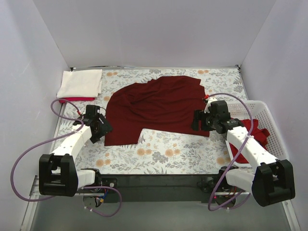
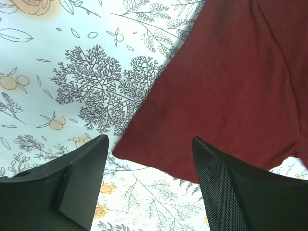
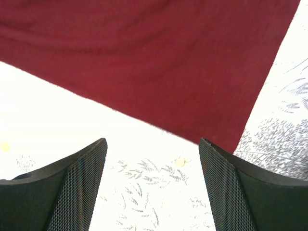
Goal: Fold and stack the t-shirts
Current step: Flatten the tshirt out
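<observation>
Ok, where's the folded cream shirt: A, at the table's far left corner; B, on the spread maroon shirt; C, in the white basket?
A: the folded cream shirt lies at the far left corner of the table, apart from the spread maroon shirt and the white basket.

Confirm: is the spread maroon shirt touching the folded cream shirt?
Apart. The top view shows a strip of floral tablecloth between the left edge of the maroon shirt and the folded cream shirt in the far-left corner.

We've got a floral-print bench (image 1: 168, 155) here, with a white lattice basket (image 1: 264, 107) on the right side.
</observation>
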Motion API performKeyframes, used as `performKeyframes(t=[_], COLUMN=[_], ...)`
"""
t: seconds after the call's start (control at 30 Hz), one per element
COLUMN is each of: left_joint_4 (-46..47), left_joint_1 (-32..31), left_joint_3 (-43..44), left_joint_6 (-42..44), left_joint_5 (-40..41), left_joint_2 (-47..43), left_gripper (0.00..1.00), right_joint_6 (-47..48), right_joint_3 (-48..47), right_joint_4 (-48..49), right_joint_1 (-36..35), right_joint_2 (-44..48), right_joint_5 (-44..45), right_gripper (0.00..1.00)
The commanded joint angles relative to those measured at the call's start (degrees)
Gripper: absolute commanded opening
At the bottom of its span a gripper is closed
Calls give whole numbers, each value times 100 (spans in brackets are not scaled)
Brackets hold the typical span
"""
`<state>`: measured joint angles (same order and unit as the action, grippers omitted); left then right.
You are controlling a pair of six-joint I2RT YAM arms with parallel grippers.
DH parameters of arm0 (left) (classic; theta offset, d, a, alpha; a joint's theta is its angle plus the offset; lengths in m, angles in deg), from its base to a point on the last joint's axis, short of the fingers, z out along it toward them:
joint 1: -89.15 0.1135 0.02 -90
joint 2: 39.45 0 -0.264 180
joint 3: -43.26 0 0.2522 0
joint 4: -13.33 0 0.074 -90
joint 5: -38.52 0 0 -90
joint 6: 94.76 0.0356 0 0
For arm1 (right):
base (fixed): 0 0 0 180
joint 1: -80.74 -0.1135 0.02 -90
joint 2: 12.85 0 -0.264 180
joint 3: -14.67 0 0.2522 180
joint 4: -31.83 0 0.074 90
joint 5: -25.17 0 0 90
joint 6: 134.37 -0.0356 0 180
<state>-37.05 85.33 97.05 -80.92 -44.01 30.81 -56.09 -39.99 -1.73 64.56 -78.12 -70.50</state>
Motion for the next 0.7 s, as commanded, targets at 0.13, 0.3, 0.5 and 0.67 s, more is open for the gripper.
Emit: performKeyframes(t=[0.13, 0.3, 0.5, 0.67], left_joint_4=[41, 59, 94, 24], left_joint_1=[21, 21, -32, -251], left_joint_3=[40, -48, -101, -57], left_joint_6=[-198, -224, -206, -232], left_joint_5=[-228, -35, 36, 88], left_joint_2=[532, 857, 1025, 1244], left_gripper=[66, 65, 58, 56], right_joint_6=[-23, 4, -5, -31], right_joint_3=[302, 364, 461, 513], right_joint_4=[151, 256, 362, 441], right_joint_1=[-16, -25, -25, -25], right_joint_2=[331, 384, 331, 349], right_joint_5=[-198, -206, -233, -215], right_gripper=[83, 83, 83, 83])
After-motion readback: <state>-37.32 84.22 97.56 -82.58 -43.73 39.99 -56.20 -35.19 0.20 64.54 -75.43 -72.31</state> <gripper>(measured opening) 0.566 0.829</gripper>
